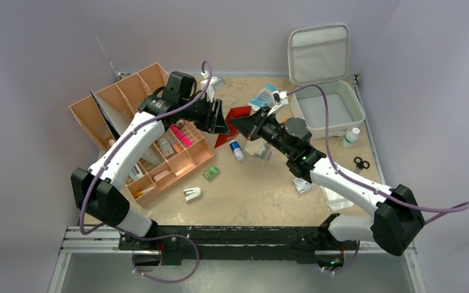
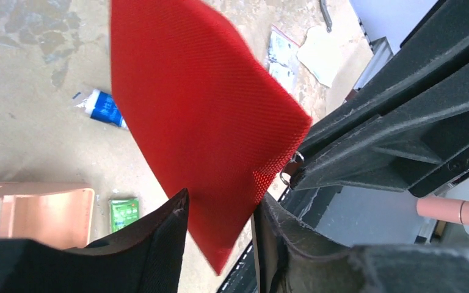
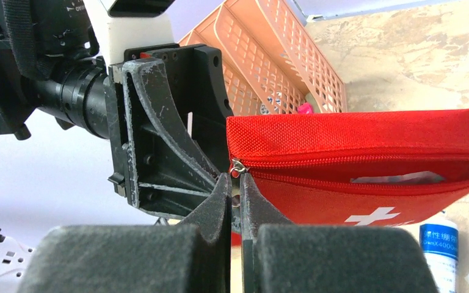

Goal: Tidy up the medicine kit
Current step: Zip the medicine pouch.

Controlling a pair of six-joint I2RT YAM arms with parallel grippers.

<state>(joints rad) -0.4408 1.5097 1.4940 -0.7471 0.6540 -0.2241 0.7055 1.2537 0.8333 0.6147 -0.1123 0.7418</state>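
Tan trays (image 1: 128, 91) sit along the table's left edge, with small items sorted in the near one. A dark flat panel (image 1: 105, 116) leans over the far tray; can't make out what it is.

Left gripper (image 2: 223, 210) is over the table's centre, jaws partway apart and straddling a corner of the red pouch (image 3: 366, 137). Can't tell if the pads bite the fabric or only bracket it. My read: it's the anchor end, so the pouch doesn't swing when the zip gets pulled.

Right gripper (image 3: 235, 183) faces it, jaws pressed together on the zipper pull (image 3: 237, 166) at the pouch's end. Looks set up to run the zip. The zip is slightly gapped and something pale shows in the slit; contents otherwise hidden. The white cross on the pouch is cut off by the right finger. From above, both grippers cover only part of the pouch.

Medicine kit (image 1: 358, 108) is at the table's back right corner, lid (image 1: 319, 54) stood open, base facing up. It's well apart from both grippers, probably staged to receive items.
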